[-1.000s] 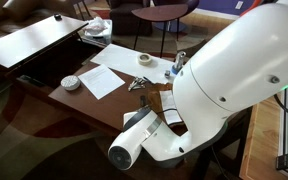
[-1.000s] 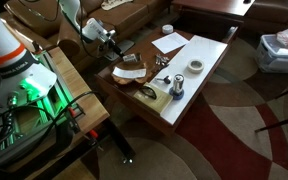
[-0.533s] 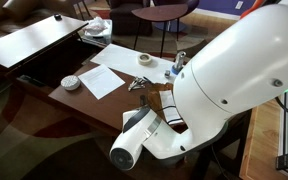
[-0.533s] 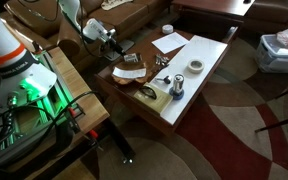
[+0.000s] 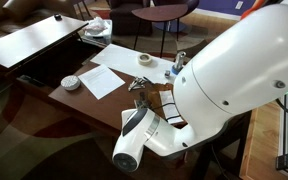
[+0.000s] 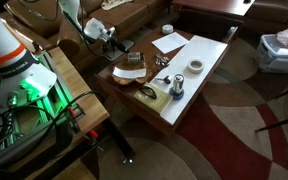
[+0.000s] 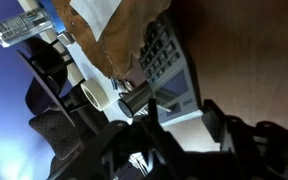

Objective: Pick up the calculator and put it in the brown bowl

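Grasp stage: end effector (image 7: 184, 115) fingers close in on the small flat grey keyed calculator (image 7: 169, 62); can't tell whether they pinch it yet. Lift and drop into the round shallow light-brown bowl (image 6: 148, 92) are left.

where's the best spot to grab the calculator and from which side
Take the calculator across its narrow width, jaws on the two long edges, coming in at a slant from above. It lies flat and thin on the table, keys up, so probably only those edges offer a bite; the long way looks too wide.
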`<state>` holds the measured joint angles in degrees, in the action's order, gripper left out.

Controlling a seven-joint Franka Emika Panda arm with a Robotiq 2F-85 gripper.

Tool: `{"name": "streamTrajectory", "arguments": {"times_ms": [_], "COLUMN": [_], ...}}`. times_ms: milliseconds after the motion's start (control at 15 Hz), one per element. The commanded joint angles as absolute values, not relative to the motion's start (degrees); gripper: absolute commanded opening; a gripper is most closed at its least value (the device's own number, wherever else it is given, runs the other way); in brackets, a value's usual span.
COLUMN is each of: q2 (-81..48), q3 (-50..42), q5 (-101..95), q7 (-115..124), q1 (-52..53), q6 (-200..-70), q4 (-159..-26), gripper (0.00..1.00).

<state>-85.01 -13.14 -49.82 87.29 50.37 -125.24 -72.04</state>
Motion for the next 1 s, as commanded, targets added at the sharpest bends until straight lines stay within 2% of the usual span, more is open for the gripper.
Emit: {"name": "streamTrajectory", "arguments": {"times_ms": [0, 133, 200, 933], "q2": [-85.1, -85.3, -85.3, -85.7], "q3": [-12.4, -12.1, -11.9, -10.8], "q5": [-52.3, -52.4, -52.5, -54.4], "q7": [90.2, 91.1, 91.5, 95.4], "q1": [50.2, 50.0, 50.0, 51.1], "q6": [-121.4, -119.9, -119.2, -117.1], "q4": [-71.4, -70.6, -70.2, -64.2], "gripper": [0.19, 0.04, 0.01, 0.02]}}
